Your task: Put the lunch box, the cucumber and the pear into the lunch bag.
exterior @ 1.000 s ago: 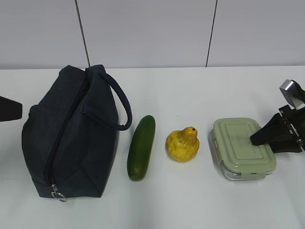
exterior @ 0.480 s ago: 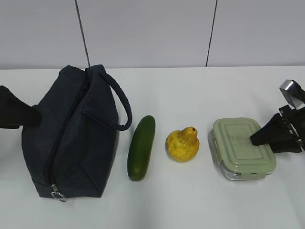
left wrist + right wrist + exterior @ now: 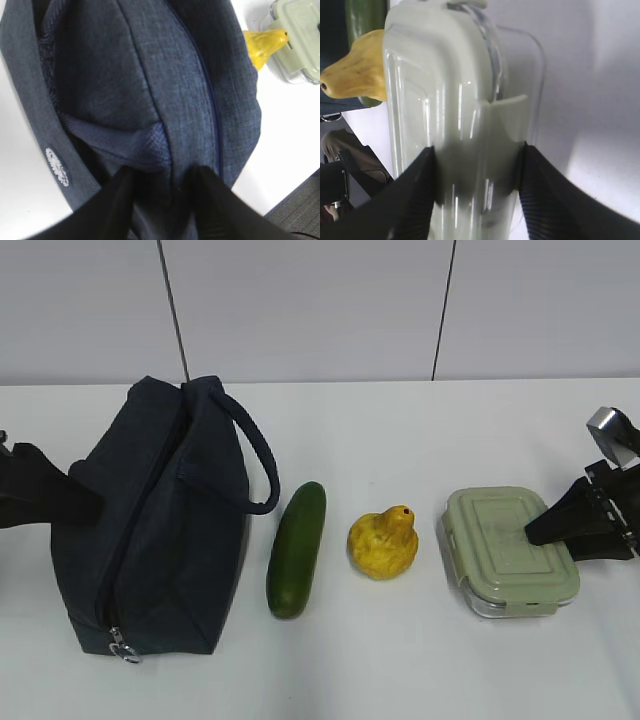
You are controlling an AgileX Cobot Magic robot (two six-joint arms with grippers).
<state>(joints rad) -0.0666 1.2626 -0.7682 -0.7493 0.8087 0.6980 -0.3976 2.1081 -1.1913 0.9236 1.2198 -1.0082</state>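
Observation:
The dark navy lunch bag [image 3: 160, 530] stands at the left, its top zipper open. My left gripper [image 3: 88, 503] presses into its left side. In the left wrist view the gripper [image 3: 162, 182] is closing on a raised fold of the lunch bag [image 3: 150, 75]. The cucumber [image 3: 297, 550] lies right of the bag, with the yellow pear [image 3: 383, 543] beside it. The lunch box [image 3: 500, 550] with its sage lid rests on the table at the right. My right gripper [image 3: 537, 532] is shut on its right end.
The bag's loop handle [image 3: 255, 455] arches toward the cucumber. Its silver zipper pull [image 3: 121, 645] hangs at the near end. The pear [image 3: 262, 42] and lunch box [image 3: 300, 35] show beyond the bag. The table's front edge [image 3: 295, 210] is close by.
My left gripper has moved right from the frame's edge into the bag's left side, its jaws have narrowed, and the bag's side has shifted slightly. The right gripper and lunch box have not moved.

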